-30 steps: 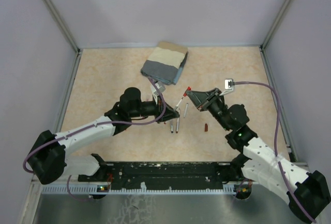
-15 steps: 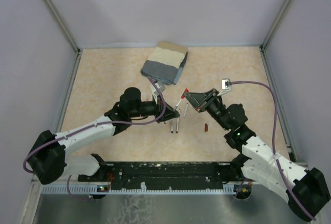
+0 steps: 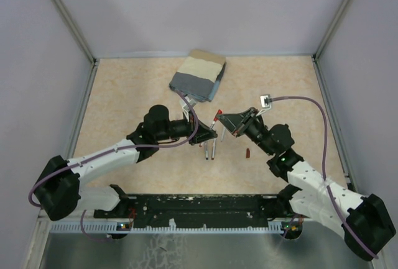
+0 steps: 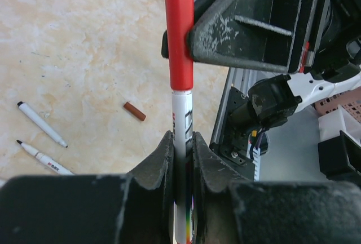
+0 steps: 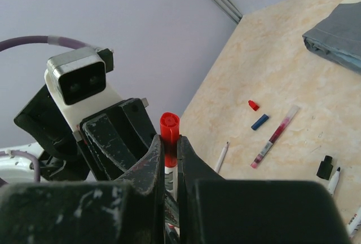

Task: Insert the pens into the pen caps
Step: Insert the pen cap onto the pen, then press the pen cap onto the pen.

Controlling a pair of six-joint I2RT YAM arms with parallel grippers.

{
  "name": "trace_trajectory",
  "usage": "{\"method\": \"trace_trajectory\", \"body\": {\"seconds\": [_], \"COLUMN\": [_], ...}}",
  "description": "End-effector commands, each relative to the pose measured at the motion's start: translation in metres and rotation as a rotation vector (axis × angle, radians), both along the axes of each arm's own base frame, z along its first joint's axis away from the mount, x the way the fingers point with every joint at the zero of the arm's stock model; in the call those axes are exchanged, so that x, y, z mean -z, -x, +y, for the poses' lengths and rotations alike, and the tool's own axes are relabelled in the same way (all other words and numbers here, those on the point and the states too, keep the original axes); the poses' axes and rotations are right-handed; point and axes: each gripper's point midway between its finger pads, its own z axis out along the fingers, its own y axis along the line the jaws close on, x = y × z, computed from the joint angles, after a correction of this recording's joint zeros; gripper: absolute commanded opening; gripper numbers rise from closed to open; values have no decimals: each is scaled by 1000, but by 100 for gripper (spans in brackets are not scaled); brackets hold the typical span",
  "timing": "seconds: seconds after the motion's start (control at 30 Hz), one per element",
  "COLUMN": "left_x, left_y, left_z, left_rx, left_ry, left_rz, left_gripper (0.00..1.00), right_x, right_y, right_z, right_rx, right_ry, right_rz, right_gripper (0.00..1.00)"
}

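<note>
Pen (image 4: 180, 111) is hanging mid-air over the table (image 4: 73, 41), your left gripper (image 4: 180, 145) pinching its barrel. Your right gripper (image 5: 169, 142) is squeezing the red cap (image 4: 179, 41) sitting on its tip. Loose pens (image 4: 40, 123) and a brown-red cap (image 4: 135, 110) are lying below.

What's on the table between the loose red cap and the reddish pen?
A blue cap lies there, apart from the loose red cap, close beside the pen; the right wrist view shows it.

Red cap (image 4: 179, 41); white pen (image 4: 181, 121)
</note>
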Motion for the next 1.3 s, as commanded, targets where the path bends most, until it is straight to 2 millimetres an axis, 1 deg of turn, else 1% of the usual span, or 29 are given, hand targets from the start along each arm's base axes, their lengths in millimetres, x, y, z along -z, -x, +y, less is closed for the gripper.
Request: {"method": "trace_trajectory", "body": {"seconds": [0.0,0.13,0.2,0.3,0.37,0.47,0.5,0.57,0.7,0.8,0.9,1.03,1.17,1.27], "left_x": [-30,-34,-37,-39,-41,-42,-42,-43,-45,-46,-47,-48,-49,-49], "left_y": [-8,-13,-14,-16,-17,-18,-19,-19,-20,-17,-11,-5,-4,-3], "left_z": [-7,-9,-9,-8,-7,-6,-6,-7,-8,-8,-9,-11,-12,-14], "left_rx": [-24,-37,-43,-59,-65,-74,-76,-76,-74,-57,-24,8,23,38], "left_ry": [98,108,111,115,118,117,115,113,117,123,140,157,163,162], "left_rz": [-47,-56,-64,-74,-80,-80,-78,-75,-73,-73,-76,-80,-83,-83], "left_gripper": [0,0,0,0,0,0,0,0,0,0,0,0,0,0], "right_x": [0,6,7,4,2,2,2,-4,-28,-46,-56,-69,-78,-83], "right_y": [6,12,13,10,7,4,4,5,4,-3,-14,-22,-21,-16], "right_z": [7,16,17,10,3,-10,-13,-19,-31,-39,-44,-39,-23,-11], "right_rx": [-60,-128,-133,-91,-43,23,35,56,116,174,236,240,169,101], "right_ry": [33,61,68,84,108,159,178,204,236,249,238,206,174,155], "right_rz": [-61,-66,-65,-62,-54,-47,-48,-61,-107,-116,-82,-91,-124,-161], "right_gripper": [0,0,8,25,33,40,41,42,42,42,42,42,42,42]}}
